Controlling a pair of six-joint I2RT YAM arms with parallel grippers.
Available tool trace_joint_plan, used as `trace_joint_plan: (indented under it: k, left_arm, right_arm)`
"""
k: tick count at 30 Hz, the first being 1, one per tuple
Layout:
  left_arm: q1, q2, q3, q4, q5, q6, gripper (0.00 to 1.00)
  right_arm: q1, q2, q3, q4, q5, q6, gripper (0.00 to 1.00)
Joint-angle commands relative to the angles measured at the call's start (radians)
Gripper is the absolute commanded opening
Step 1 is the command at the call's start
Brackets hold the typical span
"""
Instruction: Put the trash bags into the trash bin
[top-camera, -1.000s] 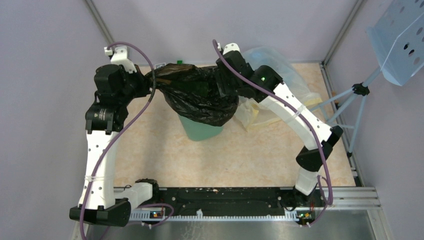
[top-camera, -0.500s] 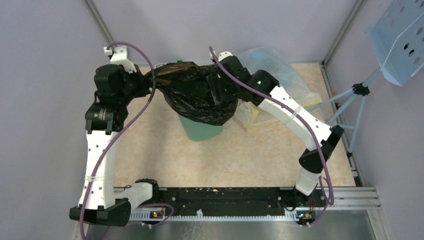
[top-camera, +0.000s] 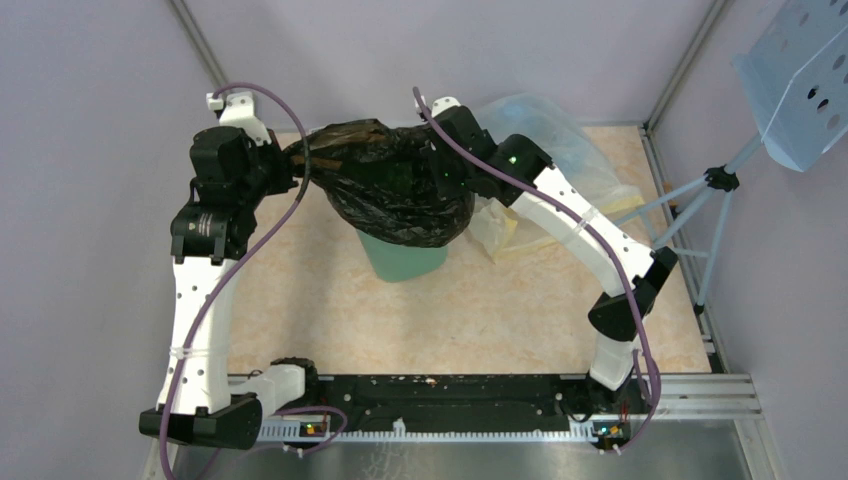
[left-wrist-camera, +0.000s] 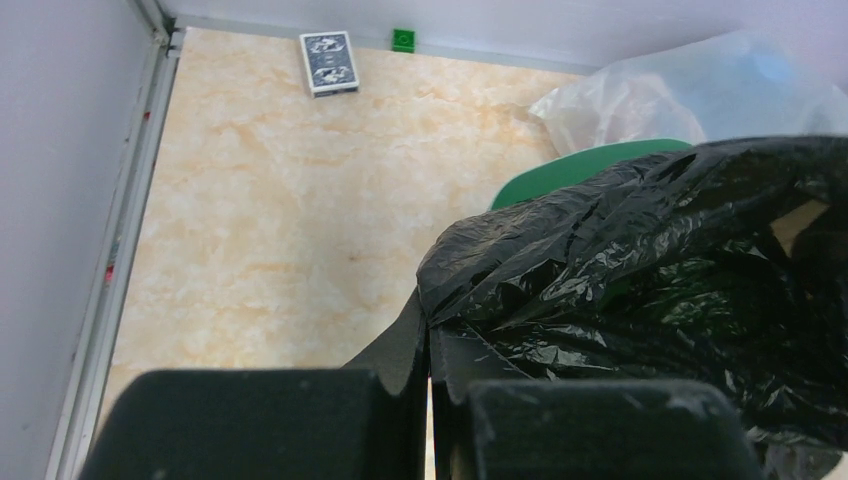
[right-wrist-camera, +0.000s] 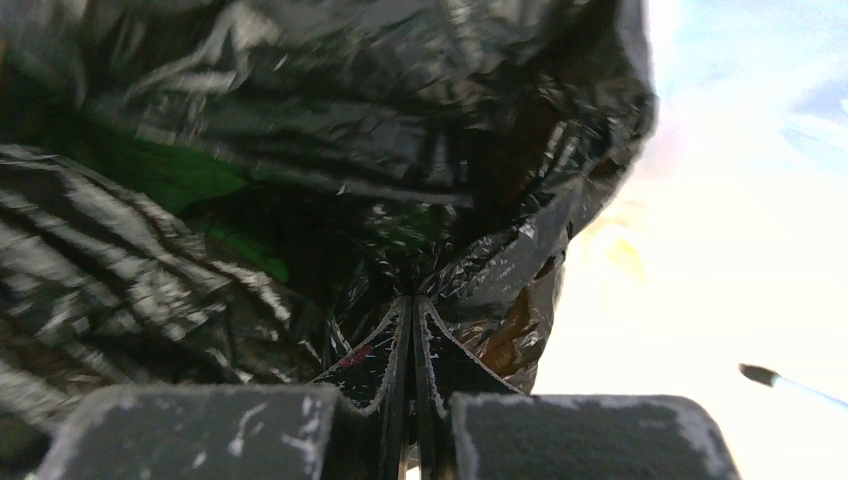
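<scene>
a marbled beige bench (top-camera: 480, 310) between plain lilac walls carries it all. the glossy, crinkled black trash bag (top-camera: 400, 190) hangs stretched over the mouth of the smooth, tapering mint-green trash bin (top-camera: 400, 262). the left end effector (left-wrist-camera: 430, 335) and the right end effector (right-wrist-camera: 412, 310) each pinch its film tight at opposite sides.

Mouth of mint-green bin (top-camera: 400, 262): blocked from above by black trash bag (top-camera: 400, 195), spread between left claw (left-wrist-camera: 430, 340) and right claw (right-wrist-camera: 413, 310), both pinched onto its film.
Desk (top-camera: 450, 320), from bin to arm bases: open.
Far left corner: card box (left-wrist-camera: 329, 62) and green block (left-wrist-camera: 403, 39) by the wall.
Right of bin: clear plastic bag (top-camera: 545, 125), heaped under the right arm.
</scene>
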Motion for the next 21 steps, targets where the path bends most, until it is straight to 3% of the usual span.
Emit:
trace_joint_plan:
  k: [1, 12, 16, 21]
  left_arm:
    - [0.005, 0.014, 0.033, 0.000, -0.046, 0.009, 0.00]
    - [0.005, -0.012, 0.029, 0.012, -0.022, -0.014, 0.00]
    - [0.005, -0.047, 0.001, 0.036, -0.021, -0.026, 0.00]
    - [0.005, -0.073, -0.016, 0.051, -0.076, -0.027, 0.00]
  right_arm:
    - [0.014, -0.060, 0.070, 0.122, -0.189, -0.052, 0.00]
    - [0.065, 0.149, 0.317, 0.248, -0.508, -0.028, 0.00]
    - [0.047, 0.163, 0.263, 0.321, -0.519, 0.016, 0.00]
    - [-0.055, 0.178, 0.121, 0.465, -0.681, 0.118, 0.00]
